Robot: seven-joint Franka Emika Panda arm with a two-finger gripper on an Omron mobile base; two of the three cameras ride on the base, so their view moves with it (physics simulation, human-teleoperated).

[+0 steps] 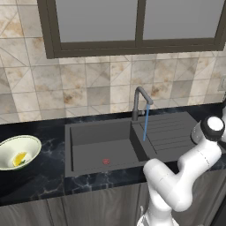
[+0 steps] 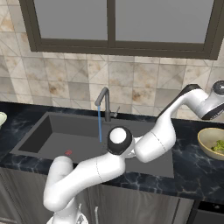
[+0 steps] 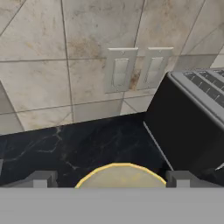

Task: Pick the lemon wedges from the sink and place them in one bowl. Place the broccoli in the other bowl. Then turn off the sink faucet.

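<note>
Dark-tipped gripper (image 3: 112,179) of mine stands with jaws apart and empty above the pale greenish-cream bowl (image 2: 211,142), broccoli floret (image 2: 218,145) inside. I judge both foods placed; next I should reach back left to the dark grey gooseneck faucet (image 1: 140,102), whose spout points forward over the recessed sink (image 1: 103,145), stream falling straight.

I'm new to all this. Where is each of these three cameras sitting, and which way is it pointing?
Left base view: behind the arm on its left, looking forward and down at the sink, the running faucet and a bowl holding lemon; the white arm rises lower right.
Right base view: behind on the right; same sink and faucet, a second bowl with broccoli; the arm rises lower left.
Hand view: on the hand, over that bowl's rim, facing wall switches; the open gripper shows.
Both base views share sink and faucet.
</note>
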